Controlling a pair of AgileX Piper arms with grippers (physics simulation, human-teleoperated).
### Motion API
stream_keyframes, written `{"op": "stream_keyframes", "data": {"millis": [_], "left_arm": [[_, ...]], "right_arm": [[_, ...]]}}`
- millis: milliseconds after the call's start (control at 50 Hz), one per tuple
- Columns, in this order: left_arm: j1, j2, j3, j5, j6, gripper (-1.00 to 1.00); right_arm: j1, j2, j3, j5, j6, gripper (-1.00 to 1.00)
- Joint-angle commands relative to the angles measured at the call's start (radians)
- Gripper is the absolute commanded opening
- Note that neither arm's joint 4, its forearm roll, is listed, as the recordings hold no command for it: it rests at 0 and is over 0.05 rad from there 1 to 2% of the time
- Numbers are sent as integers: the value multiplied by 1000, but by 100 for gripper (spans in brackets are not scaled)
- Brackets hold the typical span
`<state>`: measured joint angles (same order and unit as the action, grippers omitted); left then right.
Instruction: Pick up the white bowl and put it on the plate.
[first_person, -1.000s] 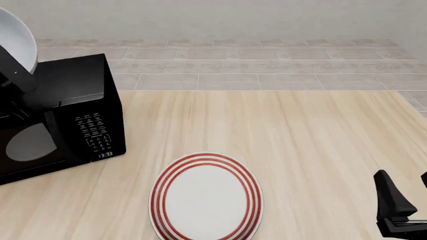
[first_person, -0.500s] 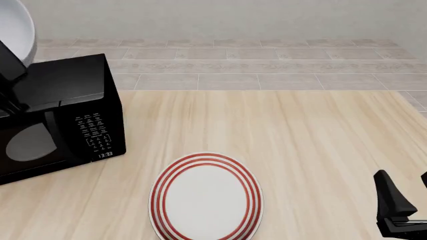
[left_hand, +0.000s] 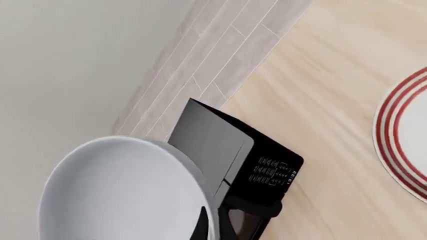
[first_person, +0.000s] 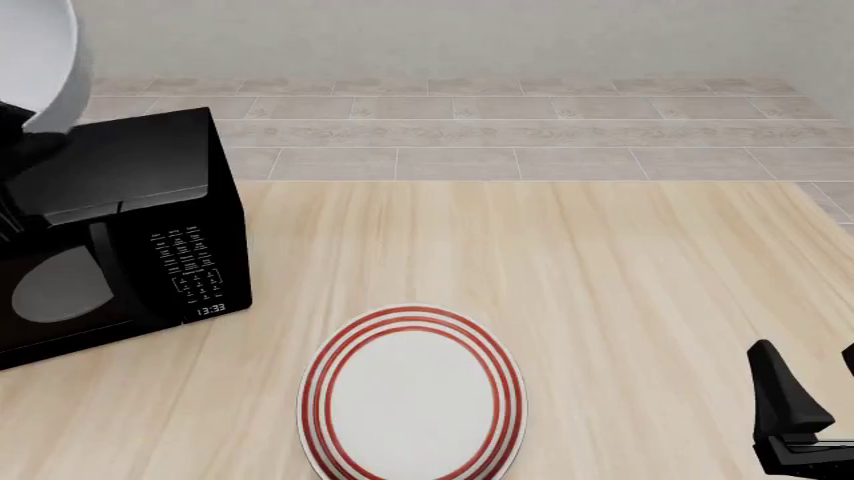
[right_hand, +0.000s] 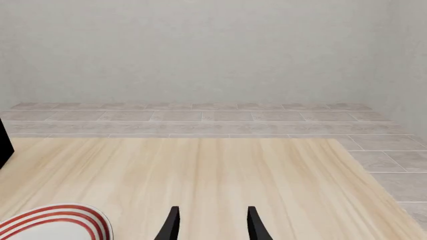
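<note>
High above the microwave's left end hangs the white bowl (first_person: 43, 58), tipped on its edge at the far left of the front view. My left gripper (left_hand: 211, 228) is shut on the bowl (left_hand: 120, 192) at its rim, with one dark finger (left_hand: 199, 227) lying over the inside of the rim. The plate (first_person: 411, 395), white with red rings, lies flat on the table near its front edge; it also shows in the wrist views as plate (left_hand: 408, 135) and plate (right_hand: 55, 223). My right gripper (first_person: 809, 372) stands open at the front right with nothing between its fingertips (right_hand: 172, 224).
A black microwave (first_person: 127, 225) stands on the left part of the wooden table (first_person: 601, 270), its door and keypad facing front. The same microwave (left_hand: 230, 155) sits to the right of the bowl in the left wrist view. Tiled floor (first_person: 534, 130) and a pale wall lie behind.
The bowl has risen and shifted a little to the right in my left gripper, standing more upright. The right arm and the plate have not moved.
</note>
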<state>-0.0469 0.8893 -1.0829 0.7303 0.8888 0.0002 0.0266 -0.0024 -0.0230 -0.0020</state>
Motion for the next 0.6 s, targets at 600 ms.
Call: {"op": "stream_keyframes", "data": {"millis": [600], "left_arm": [[-360, -50, -62, 90, -187, -100]], "right_arm": [[0, -2, 1, 1, 0, 100]]}}
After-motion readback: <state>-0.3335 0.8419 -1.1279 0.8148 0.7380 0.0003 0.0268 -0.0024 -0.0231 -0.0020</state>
